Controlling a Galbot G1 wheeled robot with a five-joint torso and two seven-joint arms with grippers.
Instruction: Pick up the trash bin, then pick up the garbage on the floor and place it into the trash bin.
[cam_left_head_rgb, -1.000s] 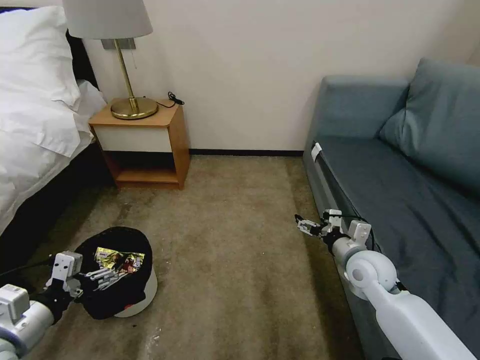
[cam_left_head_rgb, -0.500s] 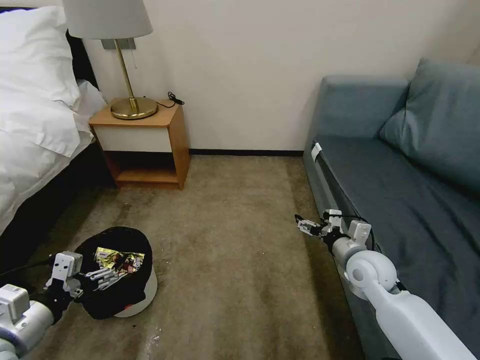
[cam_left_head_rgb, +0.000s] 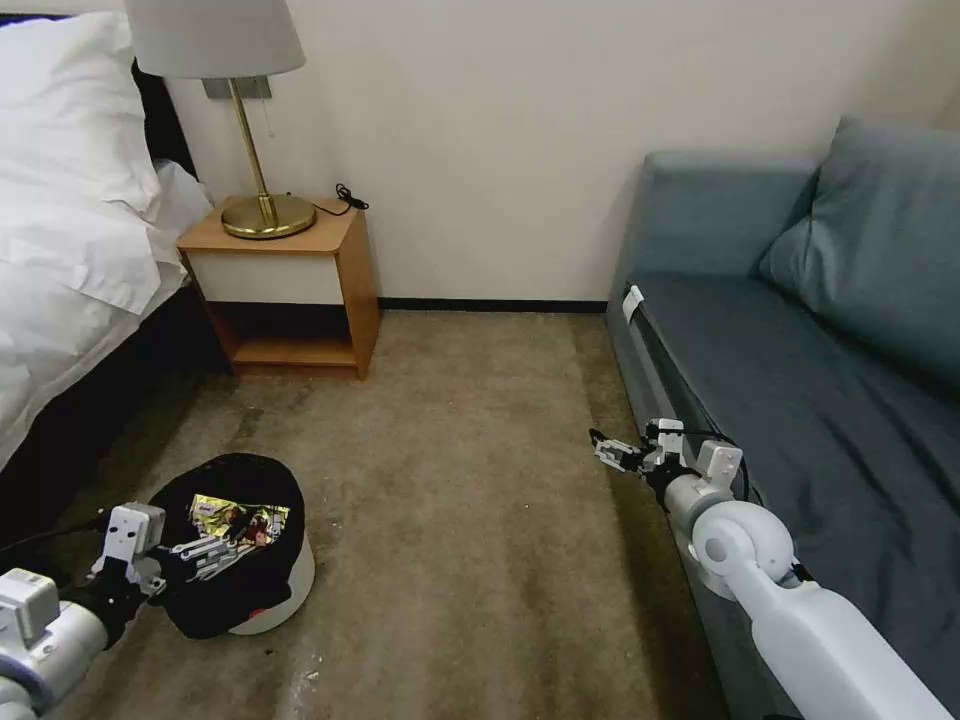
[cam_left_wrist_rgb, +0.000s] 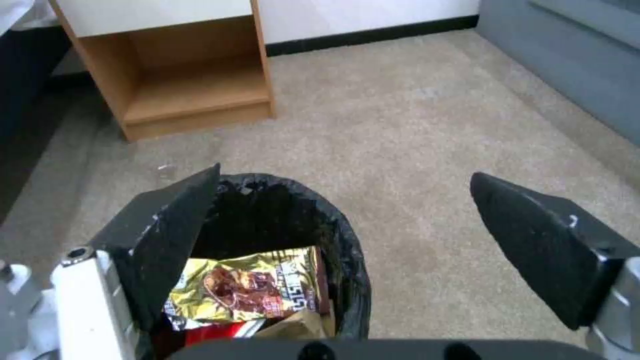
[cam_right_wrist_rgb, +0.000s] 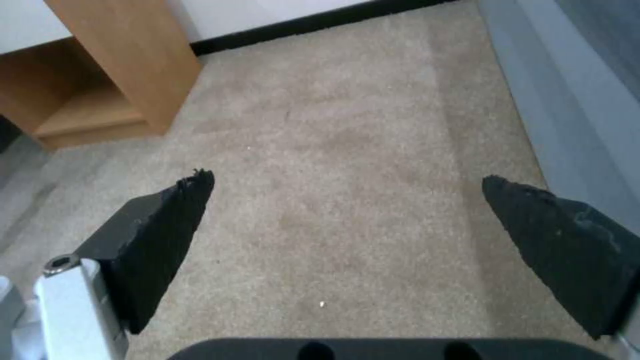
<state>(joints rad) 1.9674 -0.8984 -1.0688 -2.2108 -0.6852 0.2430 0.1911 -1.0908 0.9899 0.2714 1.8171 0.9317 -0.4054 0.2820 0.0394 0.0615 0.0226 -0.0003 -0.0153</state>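
The trash bin, white with a black bag over its rim, sits on the carpet at the lower left. Garbage lies inside it: a gold-brown wrapper on top, with a red packet and brown paper under it. My left gripper reaches over the bin's near rim and is open. One of its fingers is at the rim, the other stands well off to the side. My right gripper hangs open above bare carpet beside the sofa, holding nothing.
A bed stands at the left, with a wooden nightstand and lamp at the back left. A blue-grey sofa runs along the right. Open carpet lies between them, with tiny white crumbs near the bin.
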